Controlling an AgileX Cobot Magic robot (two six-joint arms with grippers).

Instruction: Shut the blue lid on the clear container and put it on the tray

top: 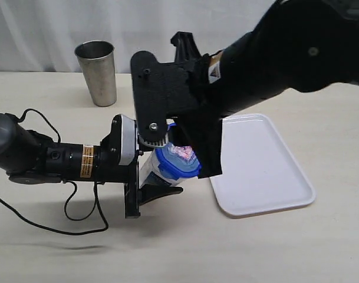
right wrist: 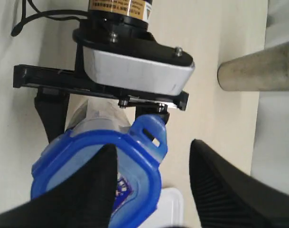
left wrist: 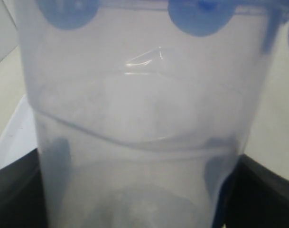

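My left gripper [top: 153,177] is shut on the clear container [top: 147,171] and holds it tilted just left of the tray [top: 262,165]. The container's cloudy wall [left wrist: 139,118] fills the left wrist view, with a dark finger [left wrist: 260,194] at each lower corner. The blue lid [top: 177,164] sits on the container's mouth; one side flap [right wrist: 151,135] stands out from its rim. My right gripper [right wrist: 153,185] hangs open over the lid [right wrist: 135,156]. One of its fingers [right wrist: 99,190] lies across the lid's top, the other is off to the side above the table.
A grey steel cup [top: 98,72] stands at the back left, also seen as the steel cup [right wrist: 258,71] in the right wrist view. The left arm's black cables [top: 79,212] trail over the table at the front left. A tray corner [right wrist: 170,209] shows under the lid.
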